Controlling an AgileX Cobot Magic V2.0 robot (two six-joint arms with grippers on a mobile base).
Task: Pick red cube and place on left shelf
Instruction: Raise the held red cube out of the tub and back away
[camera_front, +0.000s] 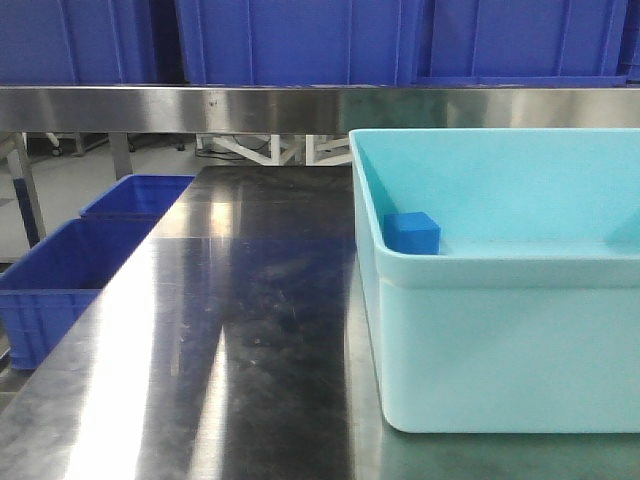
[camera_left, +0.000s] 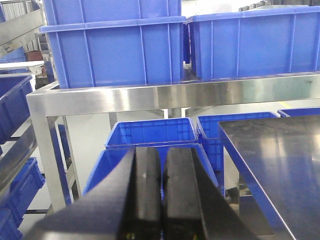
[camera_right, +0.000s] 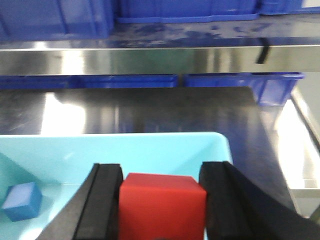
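Note:
My right gripper (camera_right: 162, 169) is shut on the red cube (camera_right: 162, 205); its black pads press the cube's left and right sides over the light-cyan bin (camera_right: 125, 150). The cube and both grippers are out of the front view. My left gripper (camera_left: 163, 150) is shut and empty, off the table's left edge above blue floor crates (camera_left: 150, 134). The left shelf shows as a brushed steel rail (camera_left: 150, 97) carrying large dark-blue crates (camera_left: 115, 45). The rail also runs across the front view (camera_front: 250, 108) and the right wrist view (camera_right: 150, 60).
A small blue cube (camera_front: 412, 233) lies in the cyan bin (camera_front: 500, 330), near its left wall; it also shows in the right wrist view (camera_right: 21, 201). The bin stands on the right of the shiny steel table (camera_front: 230, 330). Blue crates (camera_front: 60, 280) sit on the floor left of the table.

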